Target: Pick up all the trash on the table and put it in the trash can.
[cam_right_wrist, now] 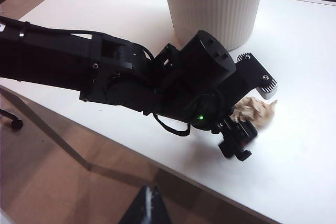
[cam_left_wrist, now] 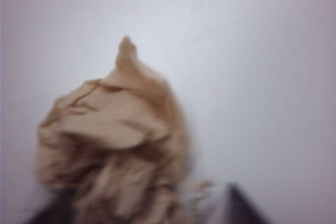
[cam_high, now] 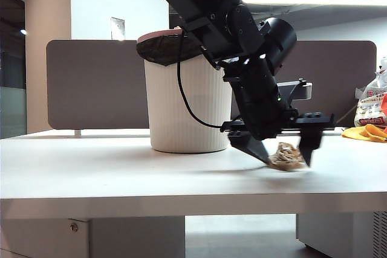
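- Our left gripper (cam_high: pixel 283 151) is down at the table (cam_high: pixel 91 173) to the right of the trash can, its two dark fingers spread wide, one on each side of a crumpled wad of brown paper (cam_high: pixel 286 157); we see a gap between fingers and wad, so it has hold of nothing.
- In the left wrist view the same wad (cam_left_wrist: pixel 113 145) fills the picture, blurred, lying on the white top with a dark fingertip (cam_left_wrist: pixel 239 208) at either side.
- From the right wrist view, the wad (cam_right_wrist: pixel 255 111) pokes out beyond the left arm's wrist, on bare white surface near the base of the bin.
- Our right gripper (cam_right_wrist: pixel 149 208) hangs above and off the table's near edge, over the floor, well apart from the wad; only its dark tip shows, and its jaws are closed.
- Open room: the tabletop to the left of the bin is bare up to its thick front edge.
- The trash can (cam_high: pixel 181 107) stands upright toward the back, black liner folded over its rim; we cannot see inside it.
- A yellow cloth (cam_high: pixel 367 132) and printed bag (cam_high: pixel 370 106) lie at the far right edge.
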Robot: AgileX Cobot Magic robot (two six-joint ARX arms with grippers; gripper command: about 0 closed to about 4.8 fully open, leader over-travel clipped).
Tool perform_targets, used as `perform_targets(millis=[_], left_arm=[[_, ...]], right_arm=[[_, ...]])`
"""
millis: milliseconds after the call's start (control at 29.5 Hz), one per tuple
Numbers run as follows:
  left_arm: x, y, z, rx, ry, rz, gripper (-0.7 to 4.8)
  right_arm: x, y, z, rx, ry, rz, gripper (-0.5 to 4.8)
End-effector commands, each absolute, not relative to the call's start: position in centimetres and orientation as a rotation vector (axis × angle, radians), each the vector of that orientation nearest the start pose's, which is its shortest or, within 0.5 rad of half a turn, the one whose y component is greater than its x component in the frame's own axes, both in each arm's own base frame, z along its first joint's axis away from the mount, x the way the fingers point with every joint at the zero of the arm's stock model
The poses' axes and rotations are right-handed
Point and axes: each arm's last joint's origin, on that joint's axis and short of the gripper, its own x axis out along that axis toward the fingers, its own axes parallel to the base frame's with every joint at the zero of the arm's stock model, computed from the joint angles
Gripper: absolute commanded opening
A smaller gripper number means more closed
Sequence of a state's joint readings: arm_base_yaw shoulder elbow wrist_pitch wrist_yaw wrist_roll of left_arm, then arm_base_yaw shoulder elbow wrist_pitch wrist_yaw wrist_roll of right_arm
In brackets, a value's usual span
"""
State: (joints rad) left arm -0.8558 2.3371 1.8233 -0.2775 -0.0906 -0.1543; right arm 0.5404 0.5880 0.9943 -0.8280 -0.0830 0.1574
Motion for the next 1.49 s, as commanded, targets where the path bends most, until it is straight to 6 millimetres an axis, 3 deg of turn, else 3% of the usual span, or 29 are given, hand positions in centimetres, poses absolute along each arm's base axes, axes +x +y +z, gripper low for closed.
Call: perform_targets(millis=[34,204,339,509,679,814,950,1052,1154,1323,1493], left_arm=[[34.1,-38.8,16.2,0.209,0.741,-0.665,-0.01],[34.4,-38.8,17.1,0.189,0.705,-0.669,-0.06],[34.7,-38.4,20.5,0.154,0.631,-0.678,-0.06],[34.7,-37.4,27.6,0.103,0.476,-0.695,-0.06],[33.1,-34.8,36.3,0.096,0.247,-0.719,-0.06],[32.1,-31.7,42.6,0.100,0.069,-0.700,-0.06],[32.8,-28.1,46.5,0.066,-0.030,-0.629,-0.06],[34.4,-25.3,47.8,0.052,-0.062,-0.558,-0.05],[36.4,-22.3,47.8,0.030,-0.059,-0.543,-0.06],[40.1,-19.2,45.9,-0.018,-0.002,-0.552,-0.06],[43.0,-18.6,42.7,-0.036,0.082,-0.668,-0.06]], right_arm=[[7.5,4.8,36.6,0.063,0.441,0.588,-0.04],[7.5,4.8,36.9,0.061,0.420,0.581,-0.04],[7.6,4.8,37.2,0.067,0.385,0.583,-0.04],[7.5,4.8,38.3,0.079,0.315,0.587,-0.04],[7.4,4.5,40.5,0.063,0.156,0.549,-0.04],[8.3,5.0,42.6,0.085,0.055,0.557,-0.04],[10.3,6.3,44.9,0.049,-0.019,0.588,-0.04],[12.3,7.8,46.5,0.044,-0.047,0.653,-0.04],[14.2,8.9,47.9,0.047,-0.064,0.661,-0.04],[16.8,10.7,49.3,0.047,-0.072,0.725,-0.04],[18.4,11.7,49.2,0.044,-0.056,0.729,-0.04]])
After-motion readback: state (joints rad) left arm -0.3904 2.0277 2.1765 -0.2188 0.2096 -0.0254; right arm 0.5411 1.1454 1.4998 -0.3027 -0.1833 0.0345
